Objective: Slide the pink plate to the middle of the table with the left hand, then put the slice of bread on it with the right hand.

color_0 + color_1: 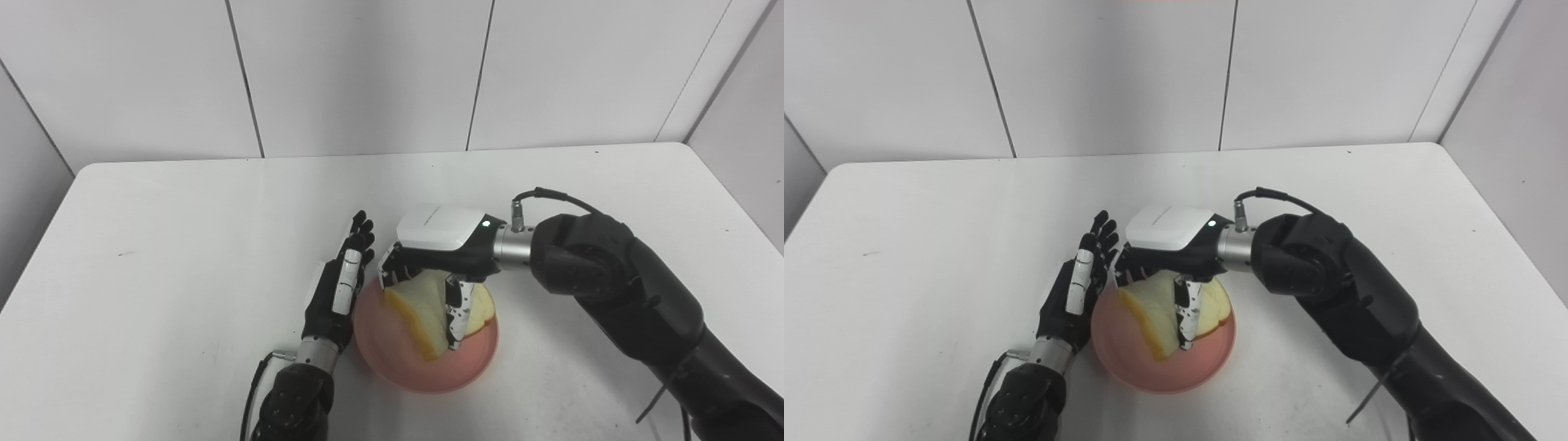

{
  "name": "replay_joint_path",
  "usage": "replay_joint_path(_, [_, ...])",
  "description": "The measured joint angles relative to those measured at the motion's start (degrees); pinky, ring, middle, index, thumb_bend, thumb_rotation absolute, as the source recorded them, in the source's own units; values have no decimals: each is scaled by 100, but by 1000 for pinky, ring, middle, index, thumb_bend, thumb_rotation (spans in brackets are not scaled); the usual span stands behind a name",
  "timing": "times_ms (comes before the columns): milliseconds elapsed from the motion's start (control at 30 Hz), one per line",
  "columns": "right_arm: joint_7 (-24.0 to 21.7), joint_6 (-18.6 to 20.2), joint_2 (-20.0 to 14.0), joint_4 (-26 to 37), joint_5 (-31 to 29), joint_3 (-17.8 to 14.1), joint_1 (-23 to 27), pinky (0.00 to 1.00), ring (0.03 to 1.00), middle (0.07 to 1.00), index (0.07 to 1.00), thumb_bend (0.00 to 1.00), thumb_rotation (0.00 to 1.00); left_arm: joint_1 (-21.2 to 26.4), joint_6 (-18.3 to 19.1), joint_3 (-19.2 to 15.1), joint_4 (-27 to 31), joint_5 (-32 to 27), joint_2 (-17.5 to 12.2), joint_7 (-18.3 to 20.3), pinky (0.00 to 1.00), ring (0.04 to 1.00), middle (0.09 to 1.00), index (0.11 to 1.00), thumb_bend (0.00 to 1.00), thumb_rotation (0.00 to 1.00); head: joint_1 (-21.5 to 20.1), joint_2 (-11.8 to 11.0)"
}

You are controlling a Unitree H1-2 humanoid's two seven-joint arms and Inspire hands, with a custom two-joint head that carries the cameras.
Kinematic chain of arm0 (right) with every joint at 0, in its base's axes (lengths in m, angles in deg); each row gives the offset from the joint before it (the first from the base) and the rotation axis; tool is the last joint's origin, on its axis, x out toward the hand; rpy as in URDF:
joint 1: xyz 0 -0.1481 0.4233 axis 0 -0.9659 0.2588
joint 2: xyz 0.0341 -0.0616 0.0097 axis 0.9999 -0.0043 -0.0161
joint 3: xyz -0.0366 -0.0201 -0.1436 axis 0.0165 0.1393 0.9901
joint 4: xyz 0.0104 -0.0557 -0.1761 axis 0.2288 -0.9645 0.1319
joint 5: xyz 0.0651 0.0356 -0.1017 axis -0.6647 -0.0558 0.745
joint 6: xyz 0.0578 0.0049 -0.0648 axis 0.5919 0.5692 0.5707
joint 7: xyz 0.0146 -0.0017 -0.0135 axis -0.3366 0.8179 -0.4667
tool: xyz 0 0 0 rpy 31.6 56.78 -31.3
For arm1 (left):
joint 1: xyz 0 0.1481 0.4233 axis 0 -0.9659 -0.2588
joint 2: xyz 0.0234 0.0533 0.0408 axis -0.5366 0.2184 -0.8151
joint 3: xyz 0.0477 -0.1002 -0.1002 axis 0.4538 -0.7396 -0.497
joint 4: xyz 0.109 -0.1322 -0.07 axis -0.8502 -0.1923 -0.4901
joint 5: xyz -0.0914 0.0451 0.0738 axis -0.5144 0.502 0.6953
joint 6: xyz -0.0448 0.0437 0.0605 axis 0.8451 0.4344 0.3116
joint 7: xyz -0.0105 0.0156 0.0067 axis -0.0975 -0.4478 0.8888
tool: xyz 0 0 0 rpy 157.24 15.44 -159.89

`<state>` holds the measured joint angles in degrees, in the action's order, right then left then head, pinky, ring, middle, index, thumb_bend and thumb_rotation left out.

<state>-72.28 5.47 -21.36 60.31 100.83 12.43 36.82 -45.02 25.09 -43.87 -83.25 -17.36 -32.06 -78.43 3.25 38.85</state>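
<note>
A pink plate (392, 361) sits near the table's front edge, about mid-width. Over it my right hand (438, 257) is shut on the slice of bread (422, 309), thumb across the front face and fingers behind. The bread is pale with a yellow crust; it hangs tilted, its lower corner at or touching the plate's bottom. My left hand (340, 288) stands open and flat, fingers pointing away, right against the plate's left rim. In the right eye view the same plate (1127, 349), bread (1157, 312) and left hand (1075, 294) show.
The white table (184, 233) has rounded far corners and ends at white wall panels behind. A cable loops from my right wrist (520, 245). A small dark mark (125, 253) lies at the left.
</note>
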Motion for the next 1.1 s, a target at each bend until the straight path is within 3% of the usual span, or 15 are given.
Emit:
replay_joint_path(233, [69, -19, 114, -234, 130, 55, -282, 385, 456, 481, 490, 529, 0, 0, -2, 1, -1, 1, 0, -1, 1000, 1000, 1000, 982, 793, 1000, -9, 0])
replay_joint_path(400, [391, -195, 145, -402, 182, 52, -343, 421, 489, 474, 508, 526, 0, 2, -30, 12, -41, 4, -1, 0, 1000, 1000, 1000, 988, 791, 1000, -9, 0])
replay_joint_path(500, [544, -316, 148, -456, 197, 51, -369, 494, 582, 491, 502, 525, 5, 4, -31, 16, -46, 4, -1, 0, 993, 1000, 1000, 987, 791, 1000, 0, 0])
replay_joint_path(533, [595, -356, 148, -497, 201, 52, -375, 523, 616, 608, 500, 519, 90, 4, -30, 16, -47, 5, -1, -1, 994, 1000, 1000, 986, 795, 1000, 9, -9])
replay_joint_path(600, [653, -385, 142, -544, 227, 52, -393, 564, 657, 702, 677, 657, 230, 4, -20, 16, -45, 10, -1, -5, 998, 1000, 1000, 984, 799, 1000, 0, -9])
replay_joint_path(733, [750, -608, 136, -555, 379, 56, -400, 654, 714, 759, 761, 728, 341, 4, -12, 20, -41, 14, -1, -10, 1000, 1000, 1000, 980, 803, 1000, -9, 0])
replay_joint_path(900, [838, -823, 107, -558, 553, 60, -399, 636, 709, 779, 788, 811, 496, 4, -19, 22, -44, 14, -1, -10, 1000, 1000, 1000, 991, 799, 1000, 0, 0])
replay_joint_path(1100, [694, -830, 15, -539, 563, 76, -353, 726, 792, 826, 807, 874, 555, 4, -22, 21, -45, 14, -1, -8, 1000, 1000, 1000, 992, 803, 1000, -26, 0])
